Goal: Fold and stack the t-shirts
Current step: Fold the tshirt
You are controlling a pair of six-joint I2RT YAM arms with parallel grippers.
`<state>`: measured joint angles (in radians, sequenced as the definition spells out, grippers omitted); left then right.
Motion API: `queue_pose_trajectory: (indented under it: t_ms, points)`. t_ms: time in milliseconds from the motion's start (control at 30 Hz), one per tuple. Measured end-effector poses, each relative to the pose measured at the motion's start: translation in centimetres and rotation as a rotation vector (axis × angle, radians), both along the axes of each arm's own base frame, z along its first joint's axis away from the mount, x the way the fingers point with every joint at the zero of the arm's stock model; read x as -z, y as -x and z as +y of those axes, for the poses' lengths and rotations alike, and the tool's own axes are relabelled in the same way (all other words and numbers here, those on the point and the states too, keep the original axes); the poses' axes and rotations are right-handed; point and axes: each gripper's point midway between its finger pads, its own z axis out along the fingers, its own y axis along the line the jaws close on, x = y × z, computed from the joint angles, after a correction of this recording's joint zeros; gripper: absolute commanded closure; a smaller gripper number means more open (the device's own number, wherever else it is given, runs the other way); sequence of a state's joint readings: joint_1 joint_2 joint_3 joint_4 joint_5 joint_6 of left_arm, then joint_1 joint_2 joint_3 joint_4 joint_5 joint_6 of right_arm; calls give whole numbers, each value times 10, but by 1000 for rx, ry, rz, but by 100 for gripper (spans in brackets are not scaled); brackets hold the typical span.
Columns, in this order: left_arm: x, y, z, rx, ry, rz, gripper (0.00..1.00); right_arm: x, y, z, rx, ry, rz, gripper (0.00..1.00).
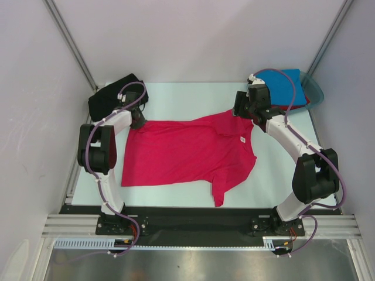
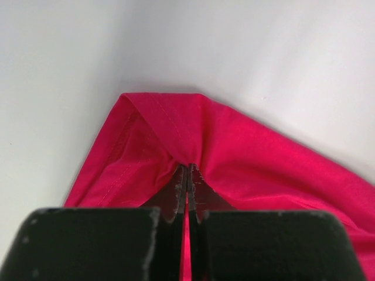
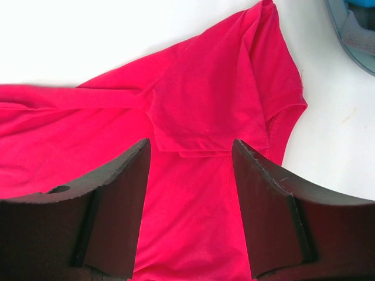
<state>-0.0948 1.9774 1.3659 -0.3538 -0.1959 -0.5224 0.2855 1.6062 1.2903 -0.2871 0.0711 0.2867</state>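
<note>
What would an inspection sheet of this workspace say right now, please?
Surface: pale table, no stains seen.
Job's things: pink shirt spread in the middle, one sleeve folded in; black shirt bunched at the far left; blue shirt lying over a red one at the far right.
Clutter: teal tub under the blue shirt.
Grippers: left gripper shut on the pink shirt's corner; right gripper open over its folded sleeve.
Cables: purple cables looped along both arms, none on the cloth.
Surroundings: white walls; nothing else seen.
</note>
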Motion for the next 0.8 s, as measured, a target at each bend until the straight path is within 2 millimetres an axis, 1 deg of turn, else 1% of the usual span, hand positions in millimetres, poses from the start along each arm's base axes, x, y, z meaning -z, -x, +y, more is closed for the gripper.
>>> queue_pose_trajectory:
  t_ms: [100,167,233,400,467,567,800]
  points:
    - [-5,1,0,5,-2,-2,100,0,0,-1,2,0,0,37]
    - [-14,3,1,9,-6,-10,100,0,0,-1,1,0,0,37]
    - [-27,4,1,17,-11,-23,100,0,0,-1,1,0,1,37]
    - [-73,-4,2,30,-14,-105,99,1,0,-1,1,1,3,37]
    - [-86,-4,2,34,-16,-125,99,1,0,-1,1,1,3,37]
    - [-91,-2,4,39,-19,-121,98,1,0,-1,1,1,3,37]
    - [-81,15,11,49,-39,-44,97,3,1,0,-3,0,12,37]
